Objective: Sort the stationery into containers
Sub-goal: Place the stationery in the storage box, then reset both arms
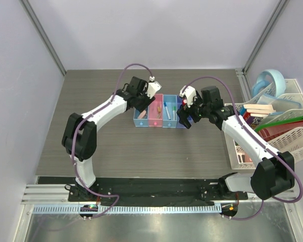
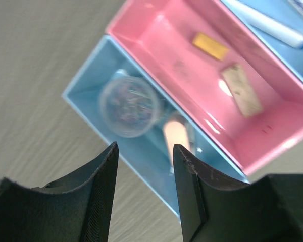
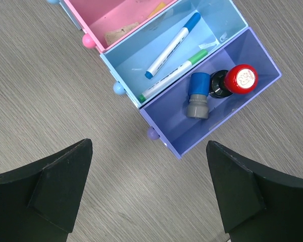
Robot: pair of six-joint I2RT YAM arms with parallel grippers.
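The four joined bins (image 1: 161,112) stand mid-table. In the left wrist view, the end light blue bin (image 2: 86,88) holds the clear round roll (image 2: 129,106) and a pink eraser (image 2: 174,138). The pink bin (image 2: 156,40) holds a tan block (image 2: 241,89) and a small yellow piece (image 2: 210,45). In the right wrist view, the light blue bin (image 3: 126,63) holds two white pens (image 3: 172,44). The darker blue bin (image 3: 217,126) holds the red-capped black bottle (image 3: 237,80) and a blue-grey capped item (image 3: 198,96). My left gripper (image 2: 145,146) is open and empty above the end bin. My right gripper (image 3: 149,142) is wide open and empty beside the darker bin.
A large white rack (image 1: 293,146) with books and folders stands at the right edge, with a light blue round object (image 1: 270,83) behind it. Enclosure walls surround the grey wood-grain table (image 1: 97,159).
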